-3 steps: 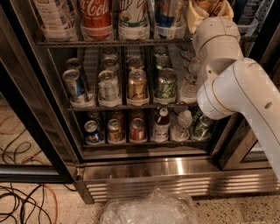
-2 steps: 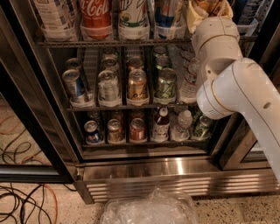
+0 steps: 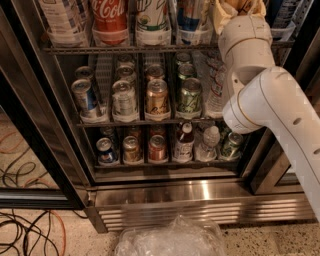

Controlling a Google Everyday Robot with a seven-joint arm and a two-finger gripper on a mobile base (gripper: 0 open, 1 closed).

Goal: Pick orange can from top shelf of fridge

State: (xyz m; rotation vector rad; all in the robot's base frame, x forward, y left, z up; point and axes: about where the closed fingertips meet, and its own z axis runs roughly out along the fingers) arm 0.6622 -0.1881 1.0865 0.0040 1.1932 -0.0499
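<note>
Only the arm has moved since a second ago, slightly left: cans and door sit as they did. From where I stand, the white arm (image 3: 270, 105) rises across the right side of the fridge (image 3: 45, 150), and its wrist ends at the right end of the top shelf (image 3: 165, 49). The gripper (image 3: 242, 5) is up there at the very top, mostly hidden behind the wrist and cut off, so I cannot tell whether it is wide, narrow or holding anything. The orange can (image 3: 222, 15) shows as a gold sliver just above the wrist, on that shelf, right by the gripper. Further left on the same shelf stands a Coca-Cola can (image 3: 109, 15). Crumpled clear plastic (image 3: 170, 240) lies on the floor below the steel base.
</note>
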